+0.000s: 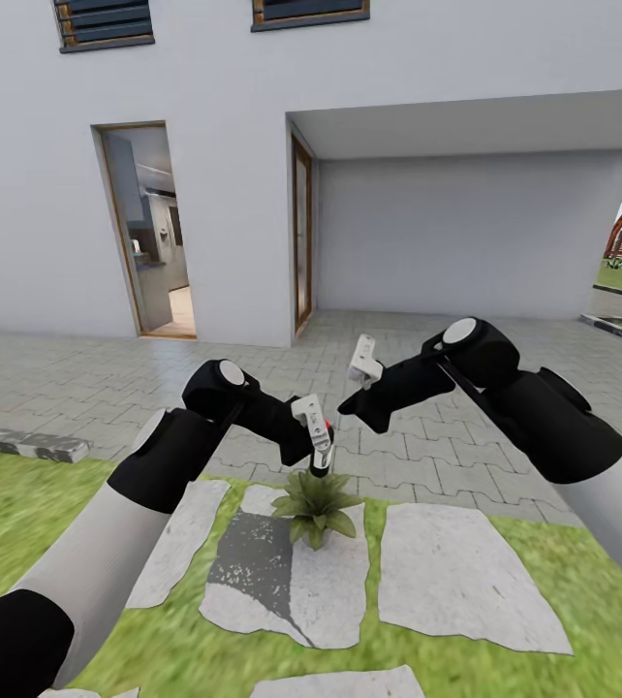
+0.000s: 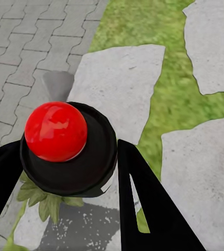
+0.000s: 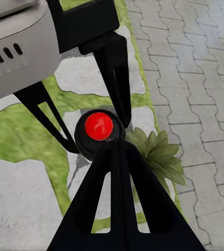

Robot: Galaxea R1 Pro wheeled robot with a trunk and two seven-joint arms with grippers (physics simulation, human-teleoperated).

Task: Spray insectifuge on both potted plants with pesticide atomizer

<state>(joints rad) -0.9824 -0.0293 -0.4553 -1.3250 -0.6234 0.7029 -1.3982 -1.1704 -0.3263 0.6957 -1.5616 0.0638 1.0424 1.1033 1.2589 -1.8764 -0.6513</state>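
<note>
L gripper [image 1: 322, 448] holds small dark spray bottle w/ round red top [image 2: 65, 144], right over little green leafy plant [image 1: 316, 506] at back edge of grey stepping stone [image 1: 282, 582]. R gripper [image 1: 361, 363]: empty.

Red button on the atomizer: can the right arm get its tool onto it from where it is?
Probably yes. The left tool grips the atomizer by its sides, so the red button is bare on top. The right tool hangs just above and beside it, nothing between.
</note>
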